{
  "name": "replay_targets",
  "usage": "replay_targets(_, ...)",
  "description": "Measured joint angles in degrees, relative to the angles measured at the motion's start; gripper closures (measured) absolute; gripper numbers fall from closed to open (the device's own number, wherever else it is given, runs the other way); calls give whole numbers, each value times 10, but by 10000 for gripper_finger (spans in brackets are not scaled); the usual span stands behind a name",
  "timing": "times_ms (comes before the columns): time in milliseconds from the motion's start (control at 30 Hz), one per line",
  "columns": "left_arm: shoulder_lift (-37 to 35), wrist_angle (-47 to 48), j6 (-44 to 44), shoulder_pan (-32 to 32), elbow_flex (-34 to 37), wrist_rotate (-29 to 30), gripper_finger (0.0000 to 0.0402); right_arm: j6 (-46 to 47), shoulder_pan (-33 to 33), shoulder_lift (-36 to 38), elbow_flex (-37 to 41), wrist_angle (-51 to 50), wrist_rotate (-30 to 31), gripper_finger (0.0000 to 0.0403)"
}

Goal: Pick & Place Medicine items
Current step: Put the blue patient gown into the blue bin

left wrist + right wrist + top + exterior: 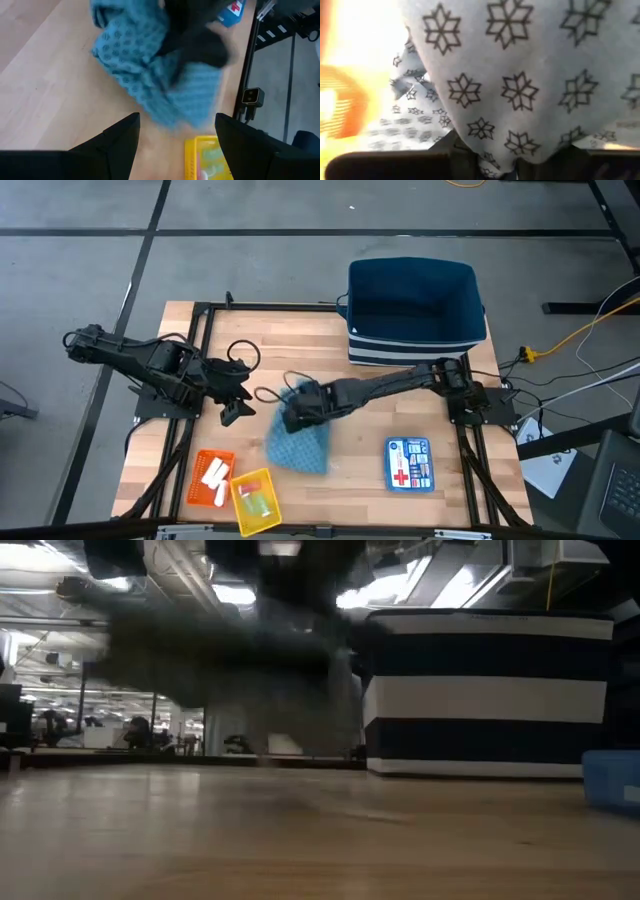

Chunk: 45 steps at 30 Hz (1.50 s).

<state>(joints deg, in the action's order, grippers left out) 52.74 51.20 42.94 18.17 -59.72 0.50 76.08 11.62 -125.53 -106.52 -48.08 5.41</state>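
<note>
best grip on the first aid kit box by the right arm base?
The first aid kit box lies flat, label up, alone on bare wood. Probably come straight down and pinch across its two long edges, the narrower span. The right claw is at the blue cloth; the open left claw is across the table.

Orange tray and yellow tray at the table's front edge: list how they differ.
Colour: the orange tray is orange, the yellow tray yellow. Contents: the orange tray holds white sticks; the yellow tray holds a light-green piece. Place: the orange tray lies nearer the table's left side, the yellow tray beside it, nearer the blue patterned cloth. Both are small, shallow, rectangular trays, turned at an angle to the table's edge.
</note>
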Motion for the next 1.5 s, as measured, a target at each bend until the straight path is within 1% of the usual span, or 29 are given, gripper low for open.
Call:
replay_targets(133,-2,1,-1,0,0,2,146,-30,-14,4,-92,-55,34,322)
replay_targets(233,-3,1,-2,0,0,3,146,-44,-32,3,-130,-122,61,322)
replay_targets(333,-3,2,-2,0,0,4,146,-55,-44,3,-155,-178,67,322)
replay_targets(533,-3,4,-3,0,0,7,146,-76,-46,3,-184,-176,62,322)
replay_targets(700,-3,5,-3,0,0,13,146,-90,-54,3,-215,-187,83,322)
replay_targets(900,-3,5,-3,0,0,14,146,-116,-74,3,-285,-244,118,322)
replay_targets(1200,-3,5,-3,0,0,14,146,-156,-128,113,-277,-237,192,322)
replay_targets(1300,-3,5,-3,0,0,15,146,-180,-137,155,-277,-232,235,322)
replay_targets(1500,-2,5,-2,0,0,24,146,-223,-166,233,-278,-223,346,322)
